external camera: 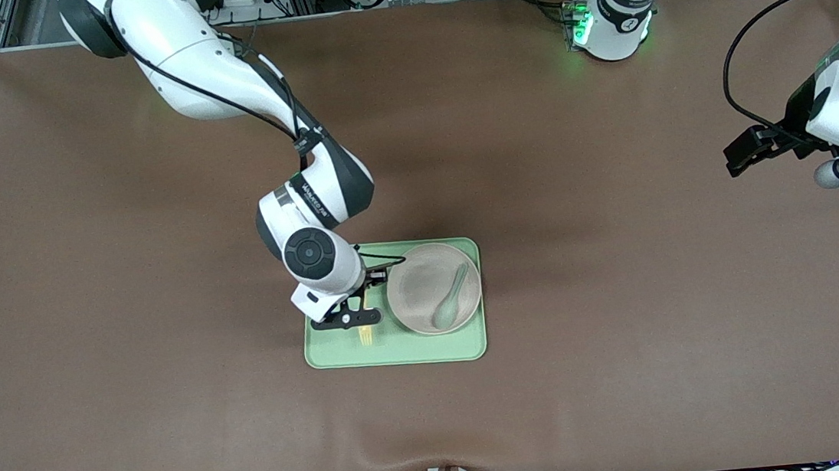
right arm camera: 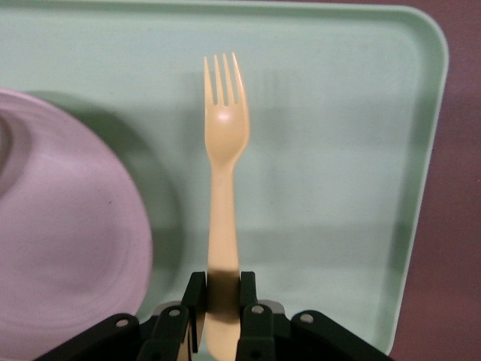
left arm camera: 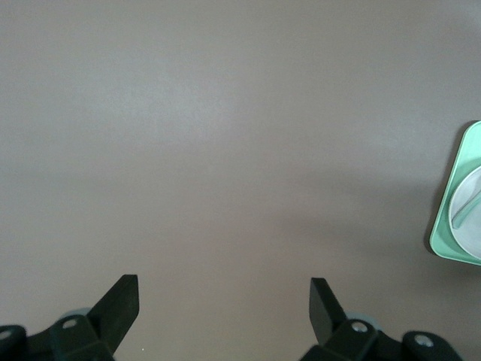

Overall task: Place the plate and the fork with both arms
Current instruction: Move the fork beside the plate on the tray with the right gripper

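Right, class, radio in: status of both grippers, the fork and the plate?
Right gripper shut on fork, over tray. Left gripper open, waiting over bare table. Plate on tray, spoon in it. Nothing blocking.

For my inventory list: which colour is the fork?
Pale yellow; the fork shows best in the right wrist view, held over the green tray.

I see the tray [external camera: 400,353] near the table's [external camera: 129,333] middle, and the plate [external camera: 424,285] with a spoon [external camera: 451,303] in it fills the end toward my left arm. My right gripper [external camera: 360,310], clamped on the fork [external camera: 366,336], hangs over the strip beside the plate, so that strip is blocked. My left gripper [left arm camera: 224,301] waits, jaws apart, over bare table at its own end. From there to the tray's edge I see nothing in the way
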`<act>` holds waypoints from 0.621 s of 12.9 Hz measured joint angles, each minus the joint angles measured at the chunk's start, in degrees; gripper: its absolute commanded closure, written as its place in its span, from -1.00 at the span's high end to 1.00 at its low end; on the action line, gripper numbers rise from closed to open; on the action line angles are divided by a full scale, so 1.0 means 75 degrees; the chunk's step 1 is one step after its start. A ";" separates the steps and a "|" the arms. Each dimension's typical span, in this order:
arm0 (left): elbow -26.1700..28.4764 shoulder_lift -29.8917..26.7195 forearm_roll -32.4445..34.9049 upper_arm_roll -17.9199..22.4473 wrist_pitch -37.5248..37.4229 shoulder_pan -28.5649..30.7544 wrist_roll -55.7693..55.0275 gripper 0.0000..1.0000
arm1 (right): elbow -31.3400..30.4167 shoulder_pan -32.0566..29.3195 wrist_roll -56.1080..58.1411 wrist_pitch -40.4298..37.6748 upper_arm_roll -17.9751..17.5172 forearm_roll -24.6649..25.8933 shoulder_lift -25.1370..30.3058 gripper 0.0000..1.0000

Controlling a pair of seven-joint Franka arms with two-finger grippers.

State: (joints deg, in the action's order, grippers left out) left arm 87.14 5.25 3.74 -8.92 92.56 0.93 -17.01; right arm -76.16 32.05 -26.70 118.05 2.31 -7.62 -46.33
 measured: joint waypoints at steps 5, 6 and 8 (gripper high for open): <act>0.0007 0.0000 0.0000 -0.0001 0.0000 0.0000 0.0000 1.00 | -0.1954 -0.0092 0.0000 0.2076 -0.0010 0.0000 0.0637 -1.00; 0.0007 0.0000 0.0000 -0.0001 0.0000 0.0000 0.0000 1.00 | -0.2260 -0.0093 0.0000 0.2270 -0.0009 0.0000 0.0748 -1.00; 0.0010 0.0001 0.0000 -0.0001 0.0000 0.0000 0.0000 1.00 | -0.2538 -0.0132 0.0013 0.2386 0.0007 0.0000 0.0865 -1.00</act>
State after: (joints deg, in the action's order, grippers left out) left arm 87.21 5.25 3.74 -8.92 92.56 0.93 -17.01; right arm -95.20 31.06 -26.61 135.94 2.36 -7.62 -39.85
